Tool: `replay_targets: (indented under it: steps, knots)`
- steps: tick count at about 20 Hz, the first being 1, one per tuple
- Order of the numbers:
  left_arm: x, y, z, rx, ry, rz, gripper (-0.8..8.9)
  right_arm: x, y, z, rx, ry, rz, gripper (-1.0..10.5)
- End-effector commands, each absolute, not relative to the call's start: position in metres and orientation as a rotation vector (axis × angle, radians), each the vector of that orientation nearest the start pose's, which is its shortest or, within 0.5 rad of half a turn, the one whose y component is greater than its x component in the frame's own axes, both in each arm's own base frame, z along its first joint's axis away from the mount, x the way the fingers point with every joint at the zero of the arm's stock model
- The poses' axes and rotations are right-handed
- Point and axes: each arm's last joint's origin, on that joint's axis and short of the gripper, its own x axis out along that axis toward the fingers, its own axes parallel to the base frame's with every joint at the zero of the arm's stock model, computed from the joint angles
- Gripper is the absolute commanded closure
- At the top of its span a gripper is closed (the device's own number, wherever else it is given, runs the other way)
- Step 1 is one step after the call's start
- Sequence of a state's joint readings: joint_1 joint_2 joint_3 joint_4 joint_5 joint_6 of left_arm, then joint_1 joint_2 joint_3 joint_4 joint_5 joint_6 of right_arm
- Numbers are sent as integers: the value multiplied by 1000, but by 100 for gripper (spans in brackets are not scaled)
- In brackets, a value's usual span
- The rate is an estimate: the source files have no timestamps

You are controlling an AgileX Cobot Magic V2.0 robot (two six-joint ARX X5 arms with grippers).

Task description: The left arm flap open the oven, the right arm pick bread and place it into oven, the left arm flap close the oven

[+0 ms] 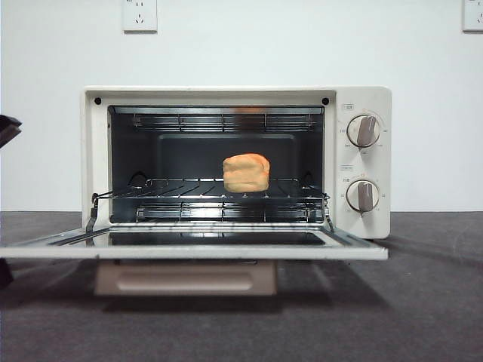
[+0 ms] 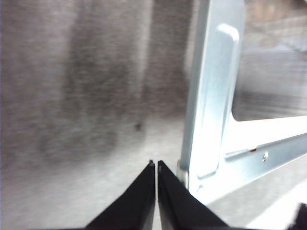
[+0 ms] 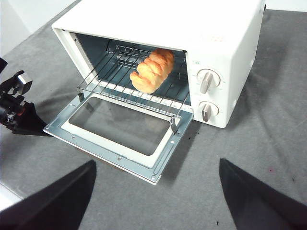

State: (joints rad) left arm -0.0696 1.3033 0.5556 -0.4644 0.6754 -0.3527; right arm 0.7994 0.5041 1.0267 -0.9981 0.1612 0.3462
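The cream-white oven [image 1: 362,98] stands open, its glass door [image 1: 355,252] folded down flat with the beige handle [image 1: 185,279] under the front edge. The golden-orange bread [image 1: 246,173] lies on the wire rack [image 1: 173,188] inside, right of the middle. It also shows in the right wrist view [image 3: 152,70]. My left gripper [image 2: 156,165] is shut and empty, low over the grey table just beside the door's metal frame [image 2: 206,120] at its left corner. In the right wrist view the left gripper [image 3: 38,130] shows as a black wedge. My right gripper [image 3: 157,162] is open and empty, high above and in front of the oven [image 3: 158,28].
Two beige knobs [image 1: 363,130] sit on the oven's right panel. The dark grey table cloth [image 1: 423,302] runs around the oven. A white wall with sockets [image 1: 139,13] stands behind. A black part of the left arm [image 1: 7,128] shows at the left edge.
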Motion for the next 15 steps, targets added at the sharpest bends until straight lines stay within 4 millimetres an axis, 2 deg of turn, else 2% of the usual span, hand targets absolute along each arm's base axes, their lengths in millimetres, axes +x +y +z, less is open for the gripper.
replay_targets:
  steps: [1,5,8,15]
  knots:
    - [207,-37,155,-752,1263,-555,799,42,37,367,128,510,548,536]
    - [216,-39,163,-822,1192,-606,799,42,37,367,141,513,544,536]
    - [229,-40,178,-857,1107,-613,799,42,37,367,153,518,542,536]
    - [265,-36,234,-891,797,-677,798,42,37,367,153,519,545,537]
